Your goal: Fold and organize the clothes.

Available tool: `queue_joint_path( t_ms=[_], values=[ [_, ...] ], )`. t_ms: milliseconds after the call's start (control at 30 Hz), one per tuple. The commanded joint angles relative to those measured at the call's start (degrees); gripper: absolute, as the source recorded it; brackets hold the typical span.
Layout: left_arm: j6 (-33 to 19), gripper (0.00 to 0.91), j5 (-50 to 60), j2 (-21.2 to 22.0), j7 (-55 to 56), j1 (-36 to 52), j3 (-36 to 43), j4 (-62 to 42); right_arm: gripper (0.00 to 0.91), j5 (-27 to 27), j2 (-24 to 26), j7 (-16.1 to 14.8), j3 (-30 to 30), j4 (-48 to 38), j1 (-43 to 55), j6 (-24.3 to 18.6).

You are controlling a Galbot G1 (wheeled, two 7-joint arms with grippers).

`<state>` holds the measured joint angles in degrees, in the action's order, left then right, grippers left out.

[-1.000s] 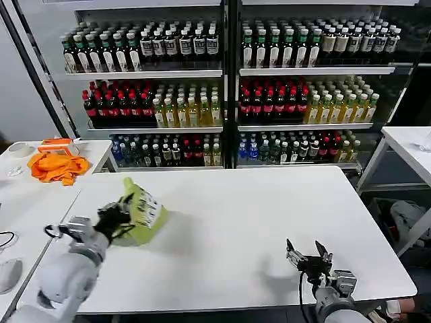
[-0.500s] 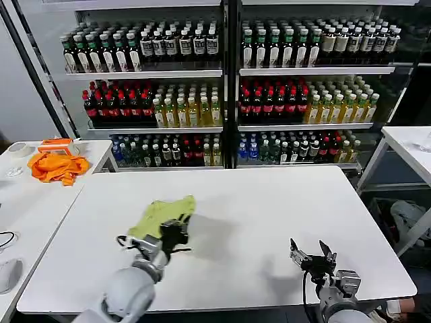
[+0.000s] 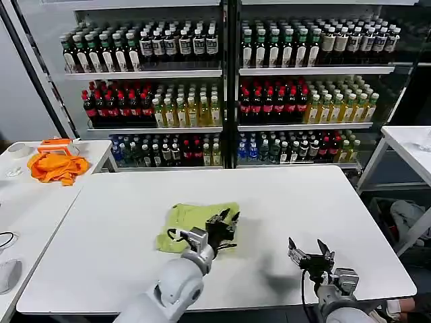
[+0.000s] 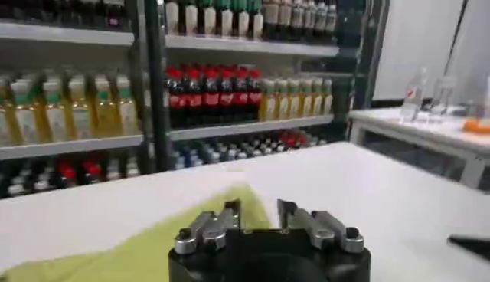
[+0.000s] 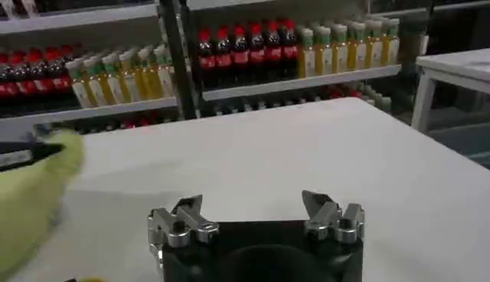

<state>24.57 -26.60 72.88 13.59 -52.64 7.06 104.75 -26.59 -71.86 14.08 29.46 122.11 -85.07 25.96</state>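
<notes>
The clothes, a lime yellow-green T-shirt [image 3: 190, 221], are still up in the air above the white table [image 3: 303, 198], a little left of its middle. My left gripper [image 3: 226, 218] hovers at the shirt's right edge, open, with nothing between its fingers. In the left wrist view the shirt [image 4: 115, 257] spreads under and beyond the left gripper [image 4: 259, 208]. My right gripper [image 3: 308, 249] stands open near the table's front right, apart from the shirt. From the right wrist view the right gripper [image 5: 253, 203] is wide open over bare table, and the shirt [image 5: 31, 199] shows farther off.
A bright orange cloth [image 3: 57, 167] lies on a side table at the far left. Shelves of bottles [image 3: 229, 101] stand behind the table. Another white table [image 3: 411, 141] stands to the right. Bare tabletop stretches between the shirt and the right gripper.
My left arm swept rightward from the table's left edge toward the middle, carrying the shirt, which is still up off the table; the left fingers now stand open. The right gripper has barely moved.
</notes>
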Motion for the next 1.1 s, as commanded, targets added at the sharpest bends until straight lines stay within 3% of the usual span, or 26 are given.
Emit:
queue_joint_path(
  t_ms=[33,300,500,667,1033,1100],
  values=[
    [-8.9,0.907,-6.4,3.0,0.0,0.3,-0.1,1.1,0.907,-0.2,0.4,0.0,-0.9,-0.4,1.4,0.1],
    [-11.0,0.907,-13.0,-5.0,0.9,-5.3,-12.8,8.5,0.907,-3.5,0.5,0.6,-6.1,-2.5,7.0,0.9],
    [-11.4,0.907,-12.8,-10.3,1.9,-11.7,-22.5,10.5,0.907,-10.6,-1.7,2.5,-13.3,-8.7,15.5,2.5],
    [-11.8,0.907,-12.6,-10.3,2.0,-15.6,-26.0,11.4,0.907,-15.4,-4.4,4.1,-16.7,-14.4,20.5,3.1],
    [-12.2,0.907,-11.2,-8.4,2.0,-17.9,-26.4,11.9,0.907,-18.9,-10.0,4.7,-19.1,-23.3,27.7,3.3],
    [-12.2,0.907,-11.1,-8.3,2.0,-18.0,-26.4,11.9,0.786,-19.1,-10.8,4.7,-19.0,-24.2,28.3,3.1]
  ],
)
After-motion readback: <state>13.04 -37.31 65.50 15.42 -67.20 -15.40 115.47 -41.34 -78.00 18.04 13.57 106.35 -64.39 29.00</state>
